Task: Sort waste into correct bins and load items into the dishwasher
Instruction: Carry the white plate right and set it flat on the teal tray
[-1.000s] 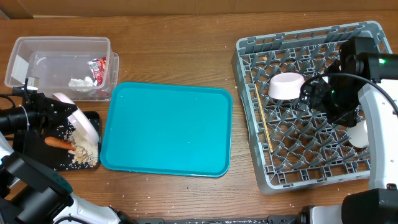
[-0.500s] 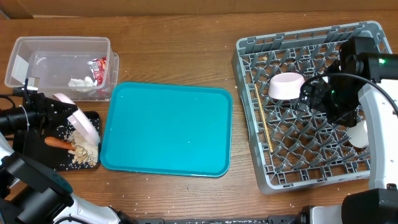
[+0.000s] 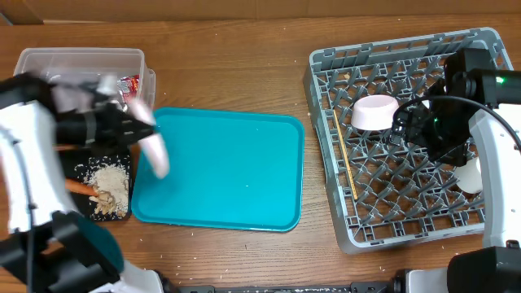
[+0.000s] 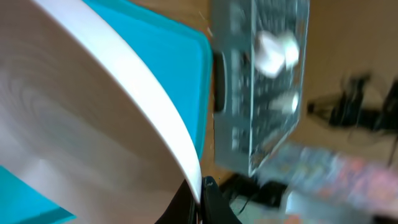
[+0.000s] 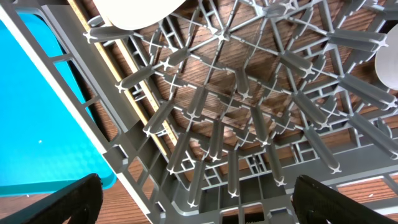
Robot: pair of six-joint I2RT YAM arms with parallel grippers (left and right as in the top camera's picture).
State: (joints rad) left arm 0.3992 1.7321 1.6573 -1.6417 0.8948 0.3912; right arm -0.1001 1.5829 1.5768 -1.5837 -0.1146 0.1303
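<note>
Plate (image 3: 153, 149) now over teal tray (image 3: 236, 175)

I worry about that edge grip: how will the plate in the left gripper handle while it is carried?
The plate looks rigid and glossy, so it probably will not flex but may slip. The left gripper pinches only its rim, so the plate could pivot there. It hangs tilted above the teal tray; if it is ceramic, a drop might chip it.
</note>
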